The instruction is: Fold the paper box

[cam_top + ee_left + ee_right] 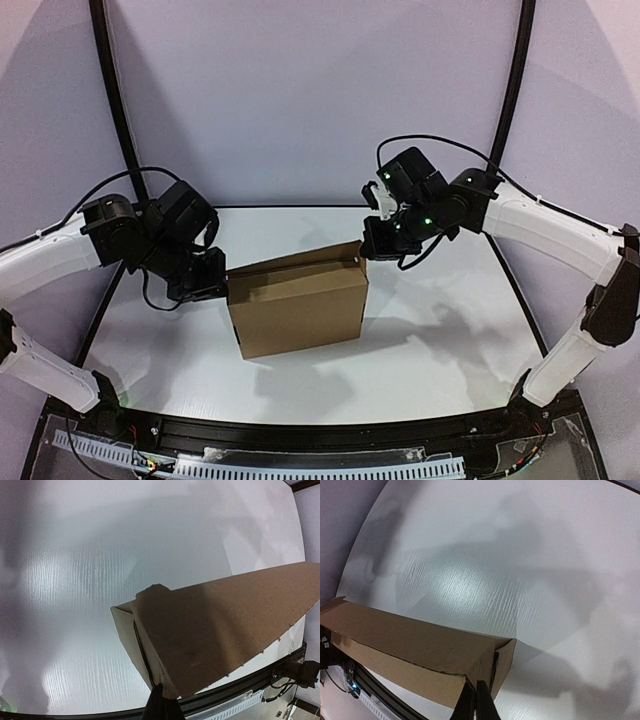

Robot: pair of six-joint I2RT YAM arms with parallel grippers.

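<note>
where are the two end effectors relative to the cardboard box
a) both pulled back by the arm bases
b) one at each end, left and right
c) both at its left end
b: in the top view the left end effector is at the left end of the paper box, and the right end effector is at its far right corner.

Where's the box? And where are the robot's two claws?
box point(300, 312): top view, on its big brown face.
left gripper point(224, 283): top view, fingertips at the box's left edge.
right gripper point(366, 252): top view, fingertips at the box's upper right corner.
</note>
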